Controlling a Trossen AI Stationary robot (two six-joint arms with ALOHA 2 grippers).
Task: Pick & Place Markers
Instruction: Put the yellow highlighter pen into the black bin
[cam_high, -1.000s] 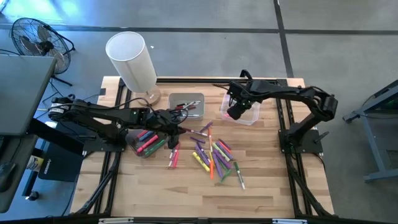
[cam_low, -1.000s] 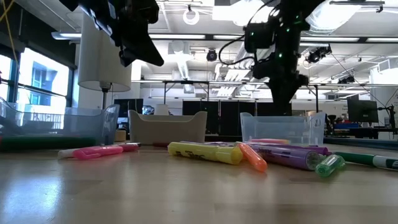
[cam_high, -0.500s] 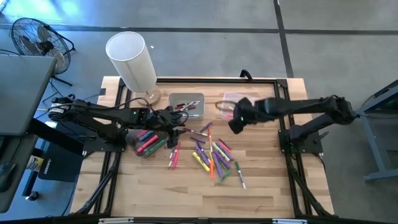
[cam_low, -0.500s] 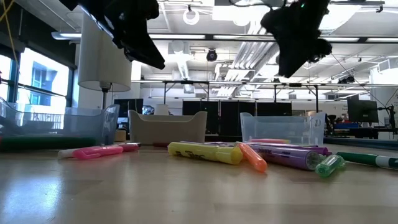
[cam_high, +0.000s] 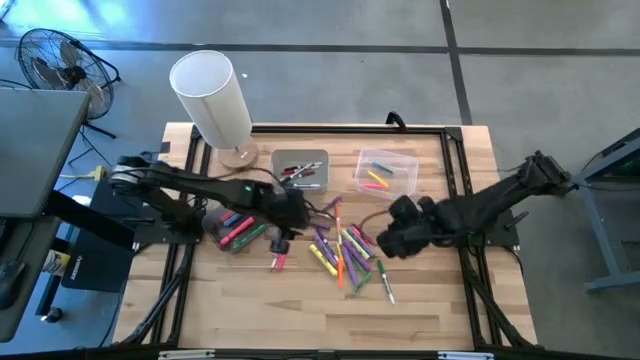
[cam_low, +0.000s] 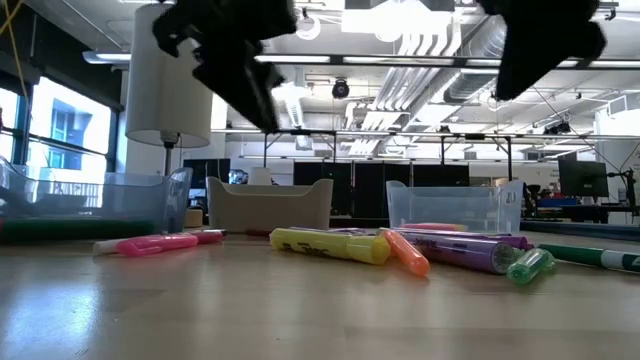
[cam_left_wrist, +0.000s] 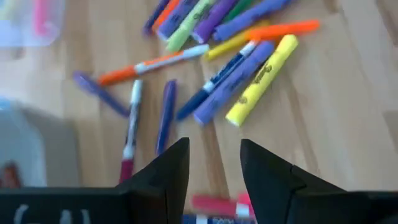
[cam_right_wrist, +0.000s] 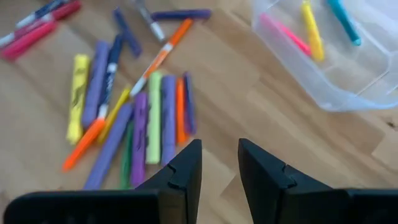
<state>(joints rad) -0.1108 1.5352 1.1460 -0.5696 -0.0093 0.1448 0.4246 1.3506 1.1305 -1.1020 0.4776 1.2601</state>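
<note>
Several coloured markers lie flat in a loose pile on the wooden table, also in the left wrist view and the right wrist view. Two pink ones lie left of the pile. My left gripper hovers open just left of the pile, above the table, its fingers with nothing between them. Over the pile's right edge, my right gripper is open too, and nothing is between its fingers. Both hang high in the low view.
A clear bin with markers sits at the left, a grey bin at the far middle, and a clear bin holding pink, yellow and teal markers at the far right. A white lamp stands at the far left corner.
My right gripper has swung from above the far-right clear bin toward the table's near edge, to the right side of the marker pile. My left gripper has shifted a little toward the near edge and the pile. The markers on the table lie as before.
</note>
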